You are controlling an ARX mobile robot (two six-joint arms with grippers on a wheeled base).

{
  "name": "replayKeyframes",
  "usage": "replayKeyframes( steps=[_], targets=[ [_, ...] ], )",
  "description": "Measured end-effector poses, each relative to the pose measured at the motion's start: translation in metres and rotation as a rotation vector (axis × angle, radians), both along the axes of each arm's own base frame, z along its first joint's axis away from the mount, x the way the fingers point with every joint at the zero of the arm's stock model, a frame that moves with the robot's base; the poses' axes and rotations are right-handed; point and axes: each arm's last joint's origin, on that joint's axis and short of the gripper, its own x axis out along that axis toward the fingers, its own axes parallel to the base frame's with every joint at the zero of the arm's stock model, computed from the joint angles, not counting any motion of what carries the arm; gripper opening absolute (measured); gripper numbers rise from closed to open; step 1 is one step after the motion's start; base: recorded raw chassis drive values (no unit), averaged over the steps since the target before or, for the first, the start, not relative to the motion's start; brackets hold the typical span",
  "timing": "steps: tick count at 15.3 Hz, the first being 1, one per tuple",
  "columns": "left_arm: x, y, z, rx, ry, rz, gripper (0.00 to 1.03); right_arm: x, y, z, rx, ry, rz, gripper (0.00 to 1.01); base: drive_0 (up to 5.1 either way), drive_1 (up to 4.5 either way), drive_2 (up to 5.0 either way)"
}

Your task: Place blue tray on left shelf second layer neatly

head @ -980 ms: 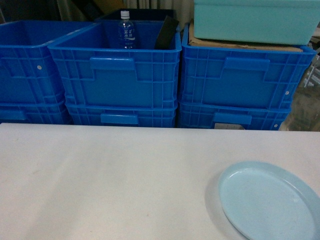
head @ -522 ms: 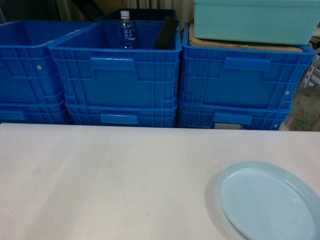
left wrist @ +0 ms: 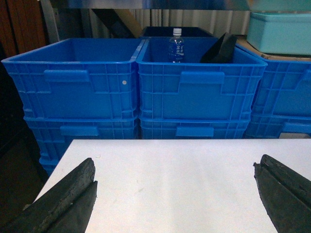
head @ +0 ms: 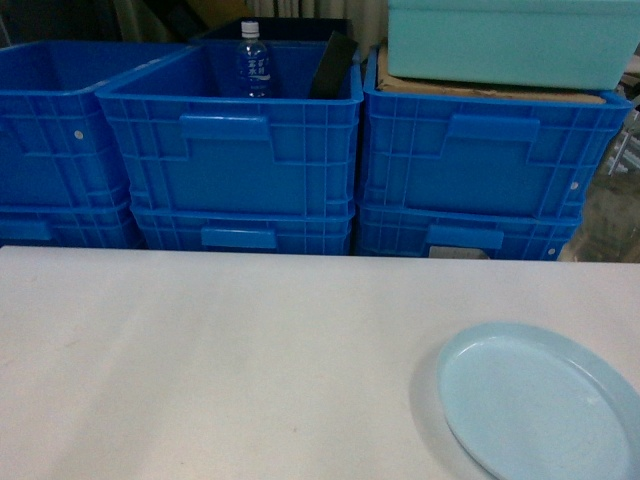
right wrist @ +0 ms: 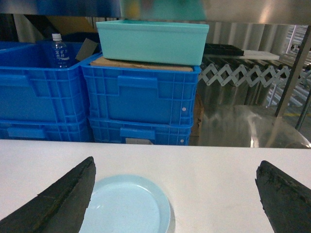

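Pale light-blue and glossy, the blue tray point(head: 535, 400) is seen lying flat on the white table point(head: 220, 360), at the near right corner in the head view, its right edge cut off by the frame. In the right wrist view the same tray point(right wrist: 127, 204) is located low and left of centre, partly hidden behind the left finger. The right gripper point(right wrist: 176, 204) is held above the table with its two dark fingers spread wide; nothing is held, and the left finger does not touch the tray. The left gripper point(left wrist: 176, 199) is likewise spread wide and empty over the left part of the table.

Behind the table's far edge, deep-blue ribbed crates point(head: 230, 140) are stacked in rows. A clear water bottle point(head: 252, 62) with a white cap is stood upright in the middle upper crate, beside a dark flat object point(head: 333, 66) leaned against the crate's wall. On the right stack a brown board point(head: 480, 88) is laid, and a teal tub point(head: 510, 40) is set on it.

Farther right, shiny steel posts and surfaces point(right wrist: 252, 124) are visible in the right wrist view; the left shelf second layer cannot be identified.
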Motion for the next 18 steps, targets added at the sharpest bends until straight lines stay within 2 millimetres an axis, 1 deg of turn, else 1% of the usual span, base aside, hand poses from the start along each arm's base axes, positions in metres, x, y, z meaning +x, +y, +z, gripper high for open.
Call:
replayKeyframes(
  steps=[2,5,8,10,12,14,15,16,17,18],
  targets=[
    [0.000,0.000,0.000,0.000,0.000,0.000,0.98,0.006,-0.001,0.000,-0.003,0.011,0.009,0.98,0.0,0.00,0.0],
    [0.000,0.000,0.000,0.000,0.000,0.000,0.98,0.024,-0.007,-0.002,-0.010,0.069,0.008,0.98,0.0,0.00,0.0],
    [0.000,0.000,0.000,0.000,0.000,0.000,0.98,0.053,-0.011,0.018,-0.041,0.128,0.084,0.98,0.0,0.00,0.0],
    [0.000,0.000,0.000,0.000,-0.001,0.000,0.98,0.071,-0.013,0.018,-0.065,0.172,0.117,0.98,0.0,0.00,0.0],
    [0.000,0.000,0.000,0.000,0.000,0.001,0.98,0.094,-0.020,0.003,-0.069,0.284,0.118,0.98,0.0,0.00,0.0],
    [0.000,0.000,0.000,0.000,0.000,-0.001,0.98,0.112,-0.025,-0.008,-0.088,0.324,0.122,0.98,0.0,0.00,0.0],
    [0.000,0.000,0.000,0.000,-0.001,-0.001,0.98,0.128,-0.028,-0.017,-0.092,0.341,0.128,0.98,0.0,0.00,0.0],
    [0.000,0.000,0.000,0.000,0.000,-0.001,0.98,0.146,-0.034,-0.035,-0.101,0.385,0.129,0.98,0.0,0.00,0.0],
    [0.000,0.000,0.000,0.000,0.000,0.000,0.98,0.156,-0.038,-0.061,-0.111,0.449,0.133,0.98,0.0,0.00,0.0],
    [0.000,0.000,0.000,0.000,0.000,-0.001,0.98,0.157,-0.040,-0.081,-0.102,0.511,0.135,0.98,0.0,0.00,0.0]
  ],
)
